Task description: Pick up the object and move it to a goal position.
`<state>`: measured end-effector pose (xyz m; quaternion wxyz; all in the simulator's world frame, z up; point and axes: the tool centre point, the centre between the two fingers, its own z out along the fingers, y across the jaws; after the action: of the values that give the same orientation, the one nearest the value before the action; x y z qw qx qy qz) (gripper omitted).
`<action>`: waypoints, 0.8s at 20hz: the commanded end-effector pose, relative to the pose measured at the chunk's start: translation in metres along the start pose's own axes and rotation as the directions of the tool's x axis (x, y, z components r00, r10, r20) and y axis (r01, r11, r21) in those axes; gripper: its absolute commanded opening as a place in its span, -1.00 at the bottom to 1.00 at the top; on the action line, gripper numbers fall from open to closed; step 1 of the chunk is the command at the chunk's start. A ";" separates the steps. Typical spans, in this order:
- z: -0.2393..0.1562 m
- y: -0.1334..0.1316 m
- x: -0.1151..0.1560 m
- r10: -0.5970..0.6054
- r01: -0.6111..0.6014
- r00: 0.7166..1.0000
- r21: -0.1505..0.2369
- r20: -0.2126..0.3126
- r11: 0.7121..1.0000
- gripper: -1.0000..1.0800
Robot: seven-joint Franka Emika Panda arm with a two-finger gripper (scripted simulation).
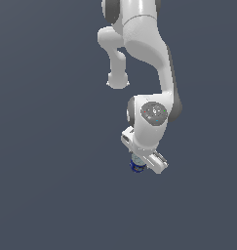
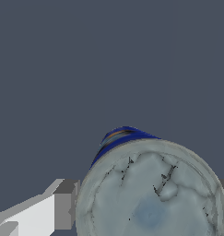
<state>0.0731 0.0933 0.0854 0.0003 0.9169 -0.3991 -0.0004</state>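
You see gripper (image 1: 139, 163) down over blue-labelled can (image 1: 136, 166), fingers (image 2: 62, 205) flanking its grey lid; firm grip or mere bracketing, cannot tell. No bench edge visible for placing can. Lift and carry to goal likely remain; goal unseen.

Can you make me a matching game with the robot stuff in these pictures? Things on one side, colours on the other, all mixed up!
Things:
1. the can's label
2. the can's lid
3. the robot arm
4. the gripper finger

Colours:
A. white
B. pale grey and crinkly, filling much of the wrist view
C. dark blue with a little orange
D. plain grey, right beside the can

Right pairs: 1-C, 2-B, 3-A, 4-D
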 end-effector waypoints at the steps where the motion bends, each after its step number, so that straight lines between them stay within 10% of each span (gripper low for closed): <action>1: 0.009 0.000 0.000 0.001 -0.001 1.000 0.001 -0.001 1.000 0.92; 7: 0.011 -0.001 0.001 0.001 -0.001 1.000 0.001 -0.001 1.000 0.92; 8: 0.011 -0.001 0.001 0.001 -0.001 1.000 0.001 -0.001 1.000 -1.00; 16: 0.011 -0.001 0.001 0.001 -0.001 1.000 0.001 -0.001 1.000 -1.00</action>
<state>0.0742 0.0938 0.0736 0.0003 0.9168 -0.3994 -0.0006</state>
